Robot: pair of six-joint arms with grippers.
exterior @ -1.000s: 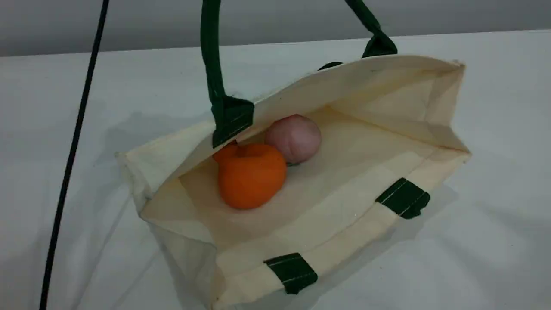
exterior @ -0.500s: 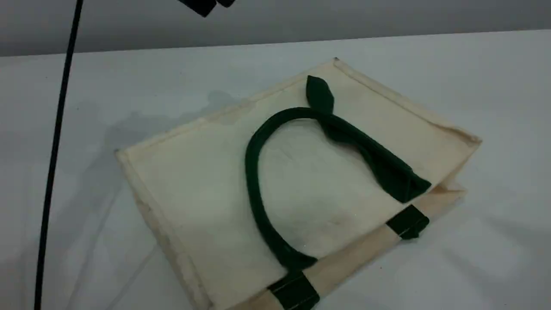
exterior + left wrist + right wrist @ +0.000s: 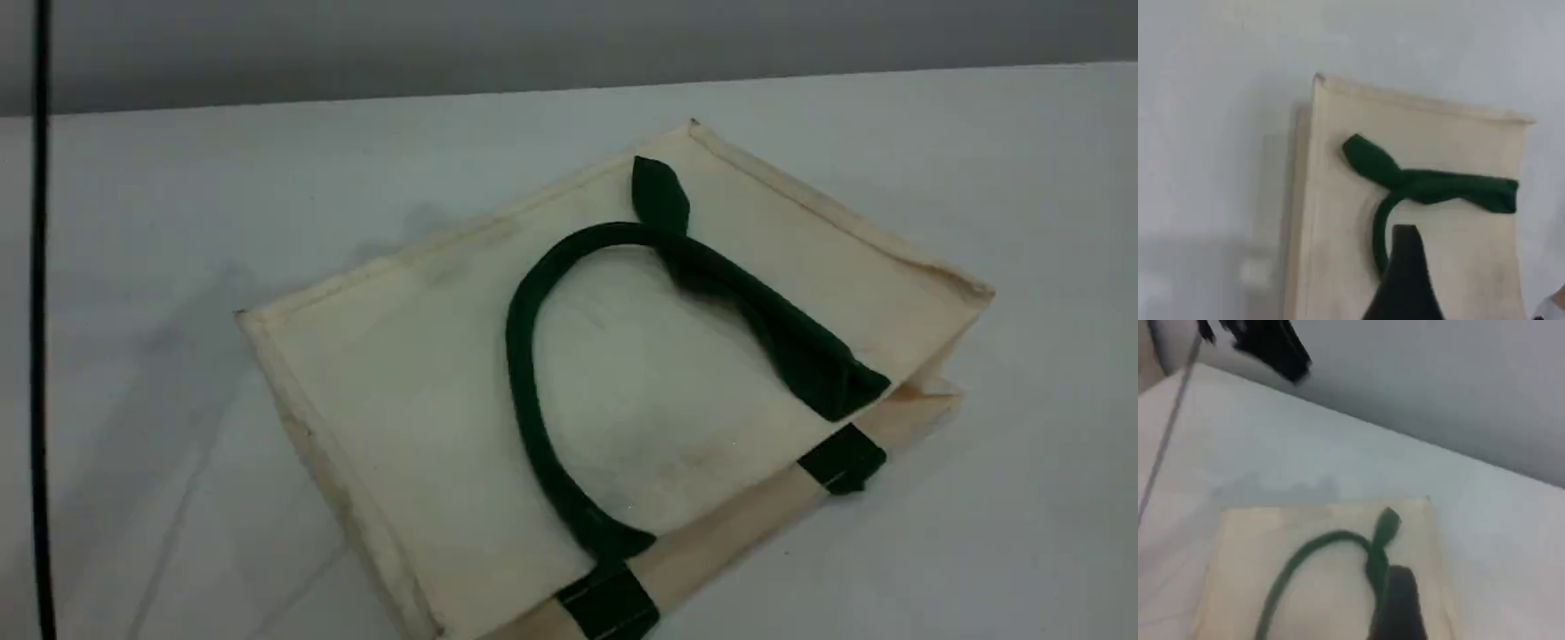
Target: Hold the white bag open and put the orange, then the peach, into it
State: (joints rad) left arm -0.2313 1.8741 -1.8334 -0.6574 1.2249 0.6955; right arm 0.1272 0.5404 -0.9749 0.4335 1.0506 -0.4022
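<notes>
White bag (image 3: 427,391): collapsed flat on the table (image 3: 1022,178), green handle (image 3: 524,373) draped on top; below left gripper (image 3: 1405,280) and right gripper (image 3: 1399,607); both released, empty.

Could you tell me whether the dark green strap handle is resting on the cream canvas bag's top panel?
Touching. The scene view shows the dark green strap handle lying flat across the cream canvas bag, with no gap beneath it.
</notes>
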